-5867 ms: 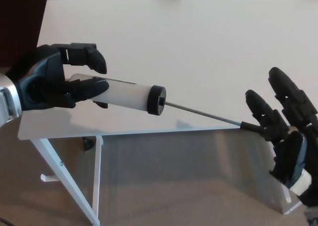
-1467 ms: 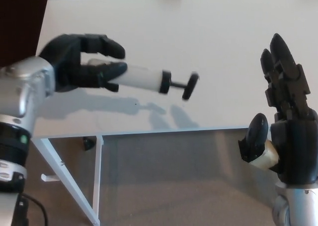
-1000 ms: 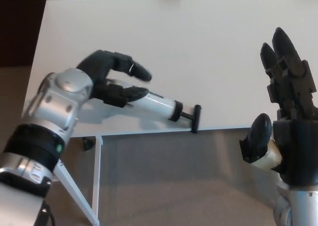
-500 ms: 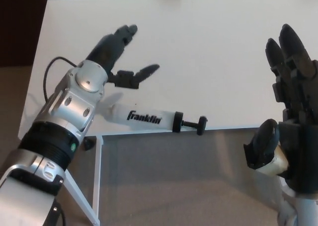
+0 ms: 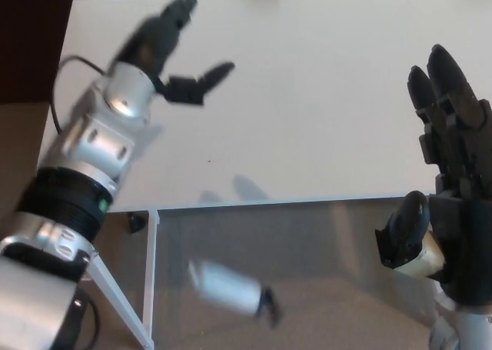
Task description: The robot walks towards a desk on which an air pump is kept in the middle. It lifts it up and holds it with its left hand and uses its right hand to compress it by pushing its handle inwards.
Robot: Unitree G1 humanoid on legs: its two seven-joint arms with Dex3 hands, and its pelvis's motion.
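Blurred in midair over beige floor (image 5: 330, 288), air pump (image 5: 229, 287), below white desk (image 5: 323, 96)

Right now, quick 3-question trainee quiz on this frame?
1. True or false: the left hand holds the pump.
2. Where is the pump? A) on the desk B) below the desk edge, blurred C) in the right hand
3. What do both hands hold?

Key: 1 false; 2 B; 3 nothing, both are open.
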